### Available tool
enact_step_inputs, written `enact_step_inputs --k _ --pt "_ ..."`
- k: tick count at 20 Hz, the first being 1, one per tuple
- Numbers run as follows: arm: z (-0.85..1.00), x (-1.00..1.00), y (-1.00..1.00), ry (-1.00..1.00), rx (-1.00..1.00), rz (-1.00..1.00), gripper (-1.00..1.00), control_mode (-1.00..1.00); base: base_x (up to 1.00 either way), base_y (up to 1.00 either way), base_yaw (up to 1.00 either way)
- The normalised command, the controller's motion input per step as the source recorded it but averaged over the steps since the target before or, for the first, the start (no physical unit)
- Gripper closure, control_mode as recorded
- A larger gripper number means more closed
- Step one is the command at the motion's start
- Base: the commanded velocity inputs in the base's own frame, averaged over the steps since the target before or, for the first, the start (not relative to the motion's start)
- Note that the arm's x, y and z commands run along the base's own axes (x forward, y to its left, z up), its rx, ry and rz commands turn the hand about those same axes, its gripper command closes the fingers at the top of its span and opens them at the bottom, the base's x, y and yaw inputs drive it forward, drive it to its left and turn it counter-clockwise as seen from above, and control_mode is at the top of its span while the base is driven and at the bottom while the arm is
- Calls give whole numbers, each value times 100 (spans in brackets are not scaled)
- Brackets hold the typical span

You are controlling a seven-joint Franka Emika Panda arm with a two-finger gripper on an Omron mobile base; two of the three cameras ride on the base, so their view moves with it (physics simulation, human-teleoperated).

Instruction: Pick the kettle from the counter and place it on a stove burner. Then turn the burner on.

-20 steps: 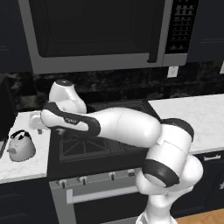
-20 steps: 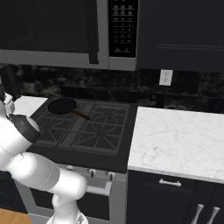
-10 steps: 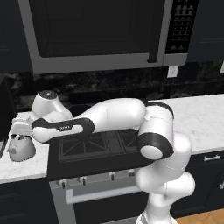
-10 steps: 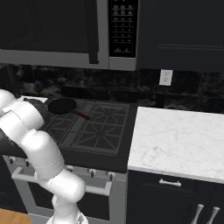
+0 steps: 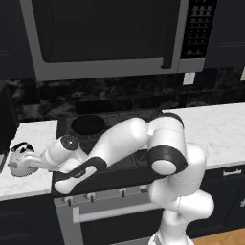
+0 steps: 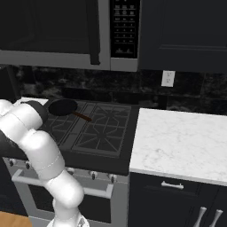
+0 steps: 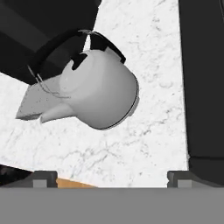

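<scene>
arm swung lower, leftward since earlier frame; pincer [image 7: 112, 177] now close beside kettle [image 5: 20, 161], tips spread apart, gripping nothing. kettle sits upright on narrow bench [image 5: 33, 131], left of stove burner [image 6: 99, 128].

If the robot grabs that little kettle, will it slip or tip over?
The kettle looks smooth and round, so its body would probably slip. Its black arched handle seems the safer grip. Its squat shape and wide base should keep it steady on the counter.
</scene>
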Motion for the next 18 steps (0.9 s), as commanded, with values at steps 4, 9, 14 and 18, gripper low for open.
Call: enact_step_inputs --k 4,9,14,18 --pt "0 10 9 2 0 -1 -100 -100 0 0 0" --pt "55 -2 1 -2 0 -1 -100 -100 0 0 0" --pt "100 0 0 3 0 -10 -100 -100 0 0 0" --pt "100 0 0 14 0 -14 -100 -100 0 0 0"
